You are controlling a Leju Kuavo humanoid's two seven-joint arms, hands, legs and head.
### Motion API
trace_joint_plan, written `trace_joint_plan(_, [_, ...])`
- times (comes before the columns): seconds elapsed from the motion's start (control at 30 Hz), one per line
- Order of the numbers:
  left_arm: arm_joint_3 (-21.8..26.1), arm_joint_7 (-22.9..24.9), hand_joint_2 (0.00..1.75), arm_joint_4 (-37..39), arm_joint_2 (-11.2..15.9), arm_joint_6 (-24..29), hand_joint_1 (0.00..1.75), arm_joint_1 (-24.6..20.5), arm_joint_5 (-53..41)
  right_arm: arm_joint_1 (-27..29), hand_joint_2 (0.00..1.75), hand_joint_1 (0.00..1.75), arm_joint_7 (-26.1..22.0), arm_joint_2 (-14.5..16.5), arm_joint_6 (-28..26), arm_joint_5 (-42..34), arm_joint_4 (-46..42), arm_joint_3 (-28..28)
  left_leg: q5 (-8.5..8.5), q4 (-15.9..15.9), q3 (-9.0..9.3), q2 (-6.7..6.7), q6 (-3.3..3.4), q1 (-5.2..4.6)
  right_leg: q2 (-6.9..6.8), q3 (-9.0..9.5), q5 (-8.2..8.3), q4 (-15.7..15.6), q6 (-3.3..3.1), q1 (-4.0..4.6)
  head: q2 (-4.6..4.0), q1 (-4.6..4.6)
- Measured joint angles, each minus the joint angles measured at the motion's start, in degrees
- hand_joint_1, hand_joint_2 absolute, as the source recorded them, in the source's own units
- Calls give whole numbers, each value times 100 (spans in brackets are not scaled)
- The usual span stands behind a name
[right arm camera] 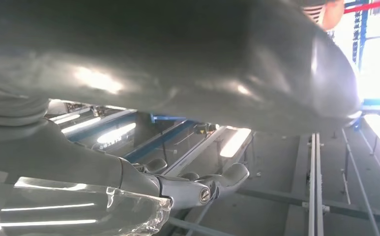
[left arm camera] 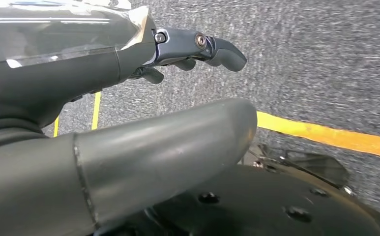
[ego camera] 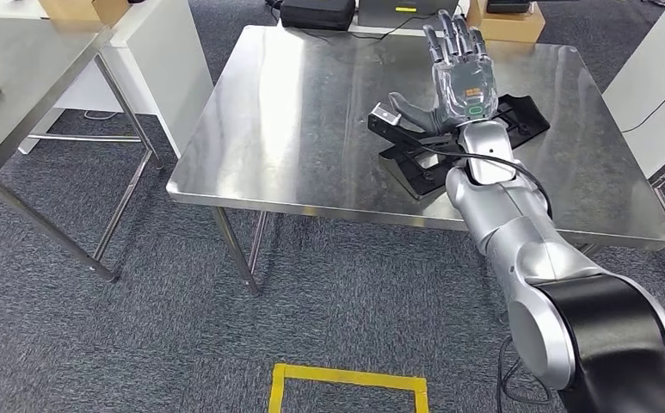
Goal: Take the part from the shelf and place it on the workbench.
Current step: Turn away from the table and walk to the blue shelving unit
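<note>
Steel workbench, brushed and shiny, carries the black part, a flat angular bracket-like piece lying near the far right side. Right hand hovers over it w/ fingers spread and straight, palm facing away, holding nothing; part looks already set down. Left hand hangs by the floor, fingers loosely apart, empty. Risk, as judged: the forearm sits low over the part, so pulling back carelessly could snag the cable or thumb on it and drag it across the slick top toward the edge. Grey carpet below, yellow tape marking.
</note>
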Motion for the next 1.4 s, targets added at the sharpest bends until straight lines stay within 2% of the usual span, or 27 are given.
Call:
trace_joint_plan(0.07, [-2,-44,0,0,0,-9,0,0,1,13,0,0,-4,-1,-4,-21,-1,0,238,-771,530,2,-50,26,-2,-109,50,67,68,-36,0,-10])
trace_joint_plan(0.13, [-18,-84,0,1,0,-26,0,-1,0,19,0,0,-4,-3,-10,-31,-2,1,268,-1272,823,-24,-10,7,-4,-181,104,114,151,-36,0,-23])
trace_joint_plan(0.23, [-80,-95,0,5,0,-38,0,-4,-12,56,0,0,-2,-13,-13,-34,-1,2,327,-1317,751,-38,168,-43,0,-225,199,104,303,-39,0,-25])
trace_joint_plan(0.27, [-97,-95,0,7,0,-38,0,-6,-16,69,0,0,-1,-23,-13,-35,0,3,378,-1326,713,-30,237,-47,1,-272,155,145,321,-49,0,-22])
trace_joint_plan(0.33, [-114,-95,0,9,0,-39,0,-9,-17,82,0,0,0,-46,-13,-37,0,4,498,-1353,599,-11,366,-38,4,-467,-185,550,270,-53,0,9])
trace_joint_plan(0.4, [-130,-97,0,9,0,-47,0,-9,-17,98,0,0,-3,-60,-13,-43,1,4,616,-1351,448,-7,427,-61,6,-708,-660,1341,203,-23,0,44])
trace_joint_plan(0.43, [-136,-101,0,9,0,-55,0,-9,-17,120,0,0,-7,-70,-13,-46,2,4,673,-1349,372,-6,436,-78,6,-761,-786,1660,200,-8,0,51])
trace_joint_plan(0.47, [-140,-107,0,9,0,-68,0,-9,-17,145,0,0,-14,-81,-14,-49,2,4,732,-1347,298,-7,447,-98,6,-731,-817,1822,216,8,0,57])
trace_joint_plan(0.5, [-140,-115,0,9,0,-80,0,-8,-17,167,0,0,-24,-90,-14,-51,2,4,784,-1346,235,-9,452,-119,6,-596,-754,1755,235,28,0,62])
trace_joint_plan(0.57, [-140,-133,0,9,-2,-97,0,-8,-17,173,0,0,-46,-104,-15,-59,1,4,885,-1343,131,-11,454,-155,8,-57,-592,1085,198,98,0,68])
trace_joint_plan(0.63, [-143,-145,0,9,-13,-101,0,-6,-26,137,0,0,-72,-115,-15,-75,-8,4,983,-1346,65,-4,417,-175,-7,468,-587,311,80,177,0,59])
trace_joint_plan(0.67, [-144,-148,0,9,-19,-102,0,-5,-31,119,0,0,-85,-130,-15,-89,-13,4,1029,-1353,50,3,387,-165,-13,582,-608,100,30,207,0,64])
trace_joint_plan(0.73, [-145,-150,0,9,-21,-102,0,-1,-37,103,0,0,-107,-163,-15,-120,-15,4,1110,-1386,32,10,315,-150,-22,579,-544,-26,-32,207,0,80])
trace_joint_plan(0.77, [-145,-149,0,8,-19,-100,0,1,-37,96,0,0,-112,-178,-15,-132,-15,4,1068,-1363,6,2,276,-145,-31,557,-484,-62,-66,186,0,87])
trace_joint_plan(0.8, [-145,-149,0,8,-18,-99,0,2,-37,89,0,0,-115,-184,-15,-139,-15,4,929,-1269,-41,-6,234,-143,-41,532,-411,-90,-99,161,0,76])
trace_joint_plan(0.83, [-144,-149,0,7,-16,-98,0,2,-35,85,0,0,-116,-188,-15,-142,-15,4,694,-1068,-113,-12,190,-134,-49,493,-337,-110,-120,132,0,62])
trace_joint_plan(0.9, [-144,-150,0,7,-15,-98,0,3,-33,95,0,0,-120,-197,-15,-148,-15,4,151,-383,-297,-13,103,-91,-54,358,-211,-101,-131,122,0,29])
trace_joint_plan(0.93, [-144,-150,0,7,-15,-97,0,4,-33,114,0,0,-123,-204,-15,-151,-15,4,10,-51,-360,-11,66,-70,-53,279,-154,-94,-117,115,0,22])
trace_joint_plan(0.97, [-144,-152,0,7,-15,-97,0,4,-33,137,0,0,-127,-215,-15,-155,-14,4,-1,151,-358,-8,34,-50,-53,198,-99,-80,-94,105,0,20])
trace_joint_plan(1.0, [-144,-157,0,6,-15,-97,0,5,-33,158,0,0,-131,-228,-16,-159,-14,4,92,176,-276,-4,6,-34,-54,118,-55,-61,-66,90,0,19])
trace_joint_plan(1.03, [-144,-166,0,5,-15,-97,0,6,-32,173,0,0,-132,-245,-16,-164,-13,4,249,-19,-77,3,-15,-20,-55,38,-17,-28,-36,71,0,17])
trace_joint_plan(1.1, [-144,-190,0,4,-15,-100,0,9,-27,178,0,0,-133,-280,-19,-182,-14,4,377,-744,449,5,-37,-8,-61,-104,42,53,28,46,0,12])
trace_joint_plan(1.13, [-144,-201,0,3,-15,-102,0,11,-23,179,0,0,-136,-298,-21,-192,-15,4,362,-1071,659,-5,-18,-16,-65,-156,75,84,69,45,0,10])
trace_joint_plan(1.17, [-144,-210,0,2,-15,-103,0,14,-19,181,0,0,-139,-312,-22,-201,-15,4,309,-1267,762,-16,9,-31,-70,-187,110,98,118,50,0,12])
trace_joint_plan(1.27, [-144,-219,0,0,-15,-104,0,21,-10,199,0,0,-150,-353,-24,-221,-15,4,379,-1393,741,-14,185,-81,-74,-240,199,86,256,39,0,14])
trace_joint_plan(1.33, [-144,-220,0,0,-15,-104,0,21,-7,210,0,0,-155,-388,-24,-226,-14,4,501,-1445,665,9,331,-75,-59,-382,-28,335,258,21,0,33])
trace_joint_plan(1.4, [-144,-220,0,0,-15,-105,0,20,-7,221,0,0,-161,-417,-24,-227,-13,4,615,-1452,537,18,402,-69,-37,-644,-493,1065,220,15,0,65])
